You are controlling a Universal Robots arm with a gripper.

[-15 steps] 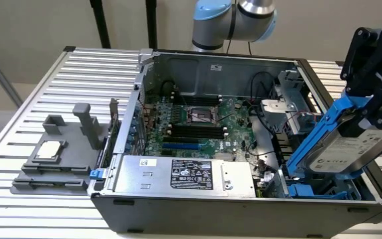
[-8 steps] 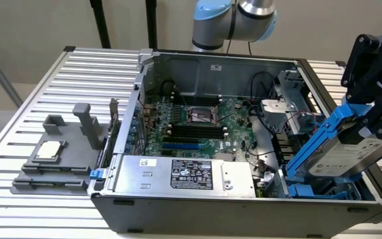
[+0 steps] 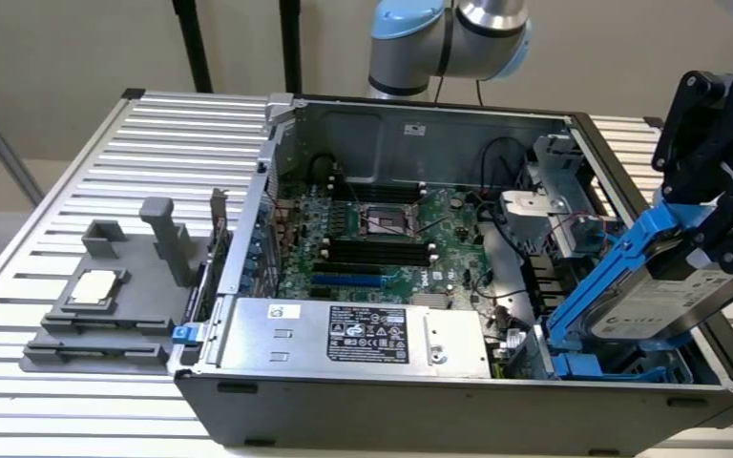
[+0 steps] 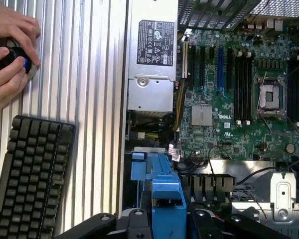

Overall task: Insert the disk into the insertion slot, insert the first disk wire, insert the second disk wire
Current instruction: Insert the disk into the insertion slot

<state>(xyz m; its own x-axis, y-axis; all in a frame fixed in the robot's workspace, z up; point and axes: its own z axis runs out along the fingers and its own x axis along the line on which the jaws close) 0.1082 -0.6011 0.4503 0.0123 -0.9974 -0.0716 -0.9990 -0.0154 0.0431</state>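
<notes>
While the pincer (image 3: 721, 250) is clenched tight on the high end of the disk (image 3: 657, 307), the disk hangs on a slant and is not yet lying in the slot (image 3: 592, 365). The disk sits in its blue frame (image 3: 602, 279). Its long side runs like a slide. The high end is up in the pincer, toward the exterior view's right. The low end points down and toward the exterior view's left. That low end is right at the mouth of the slot. I cannot tell if it touches the blue rails there or is just above them.

The slot is inside the open computer case (image 3: 469, 405). It is in the case corner close to the near edge of the tabletop (image 3: 35, 420), on the exterior view's right. So the slot lies below the pincer and a bit to the exterior view's left of it, the same way the disk points. I think the first step is only partly done.

Along that same near side of the case is the big grey box (image 3: 354, 334) with a label, and behind it the green board (image 3: 392, 239). In the wrist view a person's hand (image 4: 7, 55) is on the tabletop by a keyboard (image 4: 30, 179), well apart from the disk.
</notes>
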